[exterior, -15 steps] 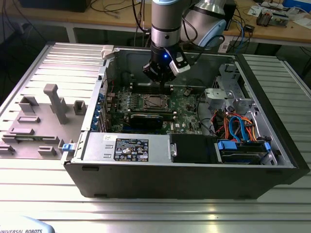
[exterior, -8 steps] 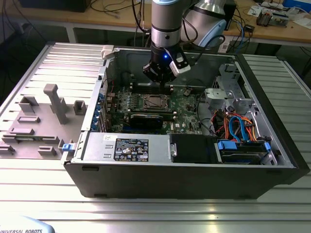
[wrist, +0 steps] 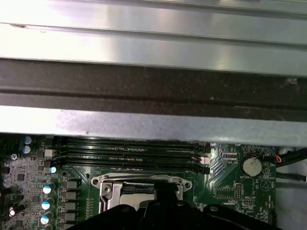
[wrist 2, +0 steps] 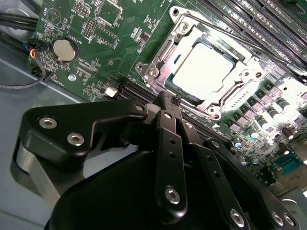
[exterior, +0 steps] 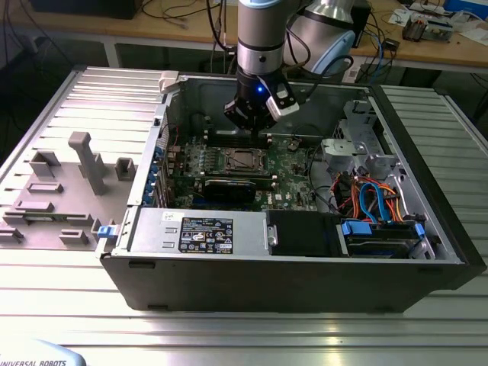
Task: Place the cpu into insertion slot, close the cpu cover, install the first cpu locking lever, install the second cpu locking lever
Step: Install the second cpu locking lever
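In the exterior view my gripper (exterior: 255, 122) hangs inside the open computer case, just behind the insertion slot (exterior: 242, 160) on the green motherboard (exterior: 293, 164). The second wrist view shows the silver-topped cpu (wrist 2: 205, 67) lying flat in the slot, with the cpu cover (wrist 2: 231, 93) down around it as a metal frame. The black fingers meet at one tip, so the gripper (wrist 2: 167, 98) is shut with nothing held, hovering beside the socket's edge. A thin lever rod (wrist 2: 240, 42) runs along the side toward the memory slots. In the first wrist view the gripper (wrist: 160, 195) overlaps the cover (wrist: 141, 181).
Long memory slots (wrist: 129, 153) lie between the socket and the case wall (wrist: 153, 127). A black card (exterior: 229, 189) sits in front of the socket, with a coin battery (wrist 2: 62, 49) and cables (exterior: 366, 198) nearby. A grey fixture plate (exterior: 69, 183) lies at the exterior view's left.
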Robot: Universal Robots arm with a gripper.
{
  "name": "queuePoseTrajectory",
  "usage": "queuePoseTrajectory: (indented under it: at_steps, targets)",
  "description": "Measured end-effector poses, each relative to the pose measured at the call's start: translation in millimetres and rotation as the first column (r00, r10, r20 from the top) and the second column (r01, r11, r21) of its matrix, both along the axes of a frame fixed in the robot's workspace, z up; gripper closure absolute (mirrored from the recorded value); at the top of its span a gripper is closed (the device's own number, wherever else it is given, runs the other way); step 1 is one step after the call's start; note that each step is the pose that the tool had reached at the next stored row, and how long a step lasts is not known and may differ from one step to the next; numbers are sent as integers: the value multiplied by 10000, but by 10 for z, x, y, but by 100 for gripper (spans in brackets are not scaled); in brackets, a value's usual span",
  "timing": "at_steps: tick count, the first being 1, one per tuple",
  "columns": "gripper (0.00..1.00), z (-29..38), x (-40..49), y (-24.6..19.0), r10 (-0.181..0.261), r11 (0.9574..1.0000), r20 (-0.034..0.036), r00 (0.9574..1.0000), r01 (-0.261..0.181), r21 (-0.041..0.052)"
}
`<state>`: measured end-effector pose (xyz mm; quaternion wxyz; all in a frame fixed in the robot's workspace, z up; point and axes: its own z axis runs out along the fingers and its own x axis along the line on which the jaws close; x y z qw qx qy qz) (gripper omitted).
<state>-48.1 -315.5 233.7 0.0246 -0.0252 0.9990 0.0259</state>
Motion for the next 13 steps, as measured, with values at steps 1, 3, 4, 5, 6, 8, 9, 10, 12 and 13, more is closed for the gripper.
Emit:
queuePoseTrajectory:
  at_steps: [1,3,4,5,6,8,9,10,12,13]
  targets:
    - [89,0,0,-2,0,10000,1,10000,0,1]
    - [89,0,0,-5,0,10000,0,10000,0,1]
    - [89,0,0,-7,0,10000,0,10000,0,1]
    - [89,0,0,-9,1,10000,1,10000,-1,1]
    - [89,0,0,-10,0,10000,0,10000,0,0]
    - [89,1,1,-18,3,10000,0,10000,-3,-1]
    - [89,0,0,-21,0,10000,0,10000,0,1]
    - [89,0,0,-24,-1,10000,0,10000,1,0]
    - [89,-1,0,-37,0,10000,2,10000,0,2]
    - [89,0,0,-37,-2,10000,0,10000,2,0]
